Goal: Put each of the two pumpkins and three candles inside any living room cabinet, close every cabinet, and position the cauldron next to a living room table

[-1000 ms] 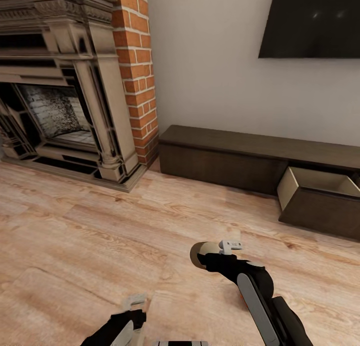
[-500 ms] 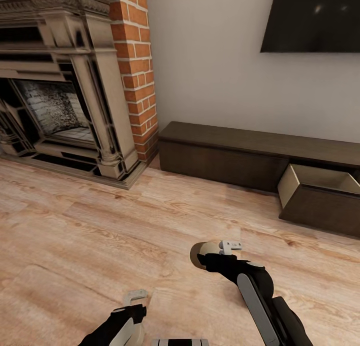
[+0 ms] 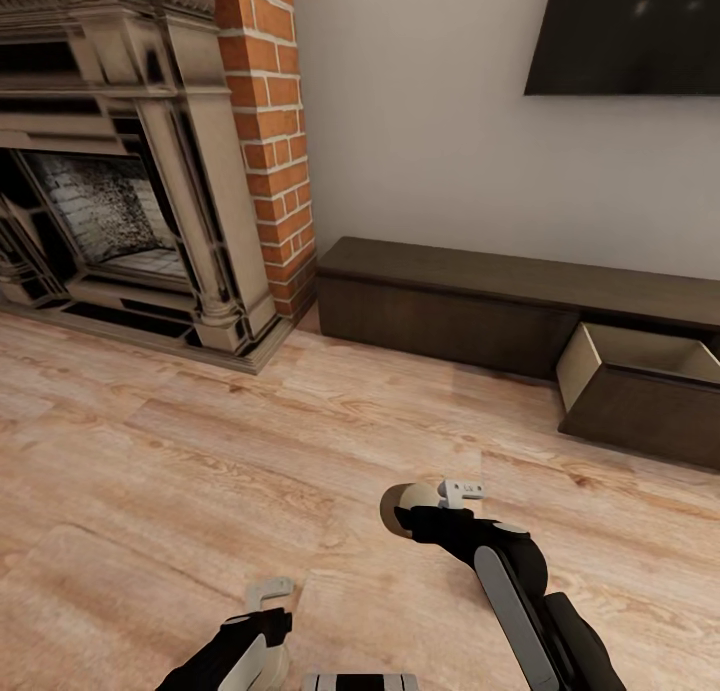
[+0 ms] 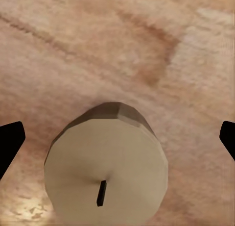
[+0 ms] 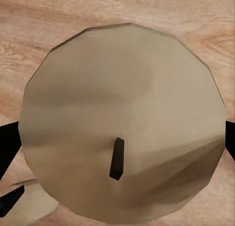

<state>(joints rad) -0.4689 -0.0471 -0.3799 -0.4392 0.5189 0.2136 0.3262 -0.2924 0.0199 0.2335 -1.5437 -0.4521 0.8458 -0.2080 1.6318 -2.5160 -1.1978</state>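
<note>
- Two candles in play: one [image 5: 122, 123] clamped between the right gripper's [image 3: 425, 506] fingers, wick end facing the wrist camera
- Left gripper [image 3: 268, 611] has the other candle [image 4: 105, 162] between its fingers; whether it is clamped I cannot tell
- Stubby, stiff wax, likely light; grip across the round sides
- Cabinet [image 3: 480, 296] well ahead of both grippers, drawer [image 3: 640, 391] pulled open
- Drawer contents hidden by its front

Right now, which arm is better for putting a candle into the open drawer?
Probably the right. The open drawer of the cabinet lies on the robot's right, and the right gripper is further forward with its candle. The left gripper sits lower, nearer the body, with a candle between its fingers.
</note>
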